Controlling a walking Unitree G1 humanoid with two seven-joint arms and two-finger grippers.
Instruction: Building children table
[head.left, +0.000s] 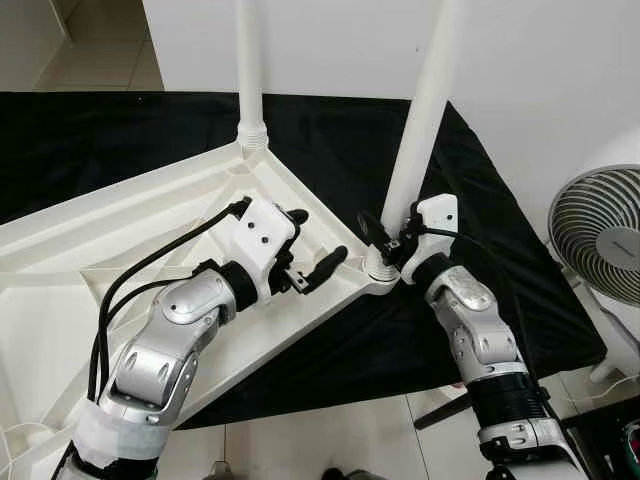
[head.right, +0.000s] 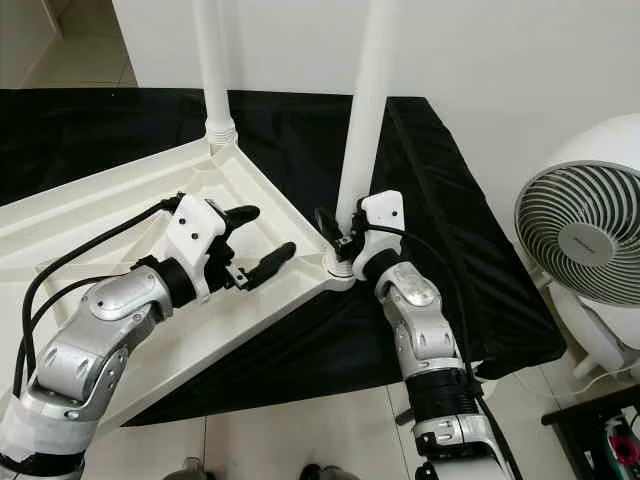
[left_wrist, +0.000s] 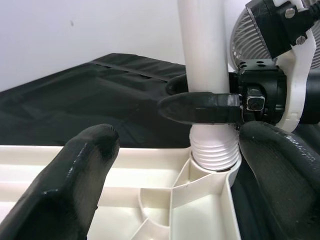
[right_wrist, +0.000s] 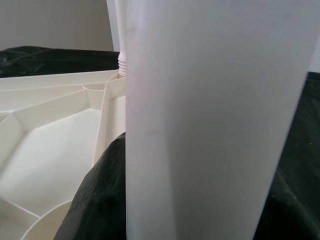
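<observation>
While the left gripper (head.left: 313, 247) hovers spread, the right gripper (left_wrist: 200, 100) pinches the leg (head.left: 420, 130).

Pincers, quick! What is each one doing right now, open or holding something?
Left pincer: open, holding nothing, above the upside-down tabletop.
Right pincer: closed around the near table leg, just above its threaded end.

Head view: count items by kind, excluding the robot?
Legs: 2, far, near
Tabletop: 1
Black cloth: 1
Fan: 1
Total: 5
</observation>
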